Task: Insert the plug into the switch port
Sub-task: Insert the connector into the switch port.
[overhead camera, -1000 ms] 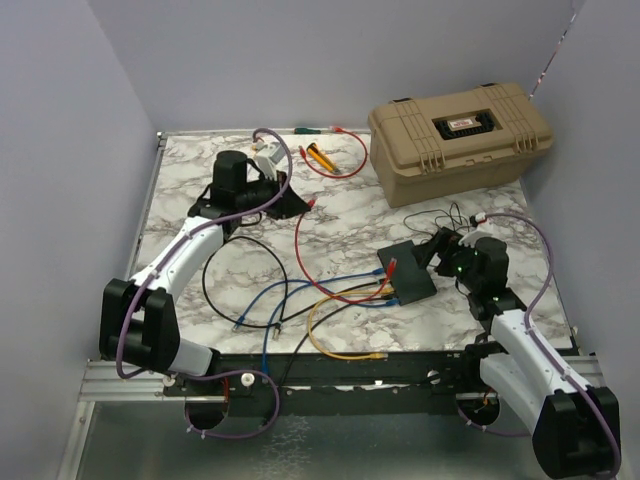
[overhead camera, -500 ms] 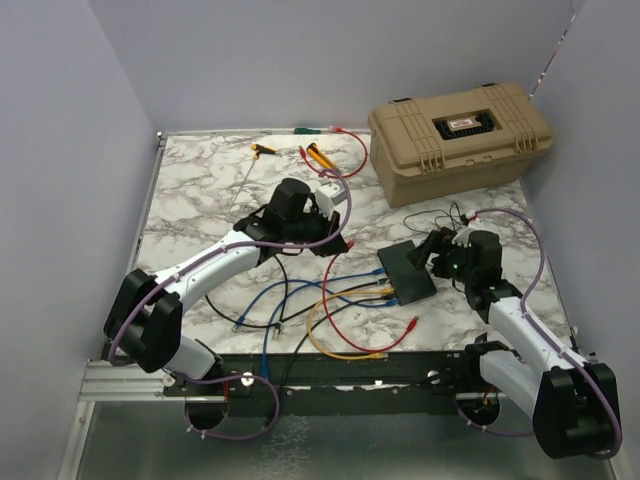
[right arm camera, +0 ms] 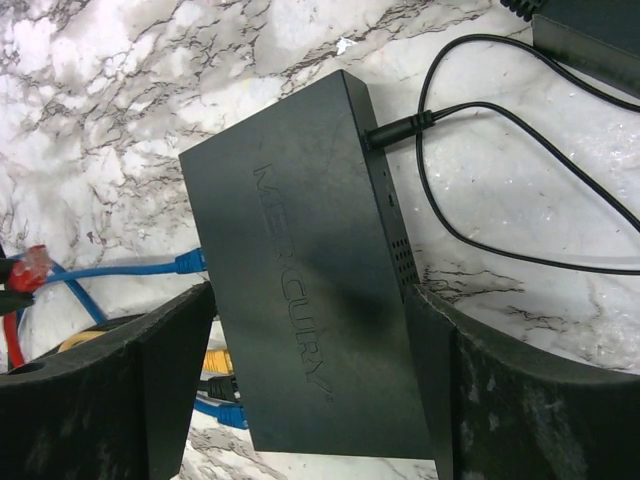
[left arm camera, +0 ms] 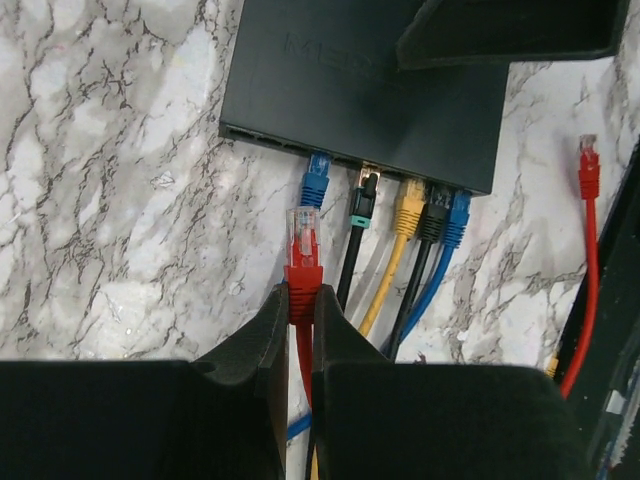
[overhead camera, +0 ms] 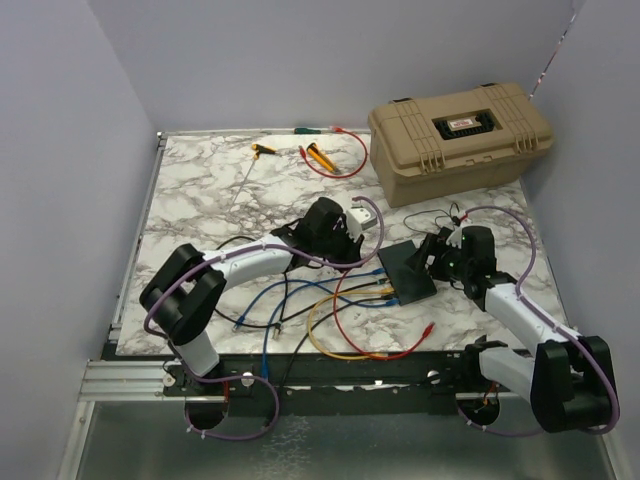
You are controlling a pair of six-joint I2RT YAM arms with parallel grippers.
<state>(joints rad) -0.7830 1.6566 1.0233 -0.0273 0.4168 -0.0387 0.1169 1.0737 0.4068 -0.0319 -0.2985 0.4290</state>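
From above, the switch (overhead camera: pixel 408 275) lies flat on the marble table (overhead camera: pixel 200 200), right of centre and in front of the tan case (overhead camera: pixel 460 135), with a fan of coloured cables running from its near-left edge. The left gripper (overhead camera: pixel 372 248) reaches in from the left, just beside that edge. The right gripper (overhead camera: pixel 432 258) sits over the switch's far end. The plug itself is too small to pick out here.

In the left wrist view, the fingers (left arm camera: pixel 262 345) are nearly closed and pinch the red boot of the plug (left arm camera: pixel 303 235). Its clear head points at the port row of the switch (left arm camera: pixel 370 80), near but apart. It lines up just left of the blue connector (left arm camera: pixel 316 185), where the row looks free. The plug is probably light and hard with a brittle latch tab, and its springy cable may tug it sideways. The boot is the sensible hold, since it leaves the head clear.

In the right wrist view, the right gripper (right arm camera: pixel 308 295) has its fingers (right arm camera: pixel 170 370) spread wide, one along each side of the switch (right arm camera: pixel 300 250). I cannot tell whether they already press on it. The box looks light and smooth and could slide on the marble. Bracing its plain sides seems best, clear of the power cord (right arm camera: pixel 440 120) and the ports.
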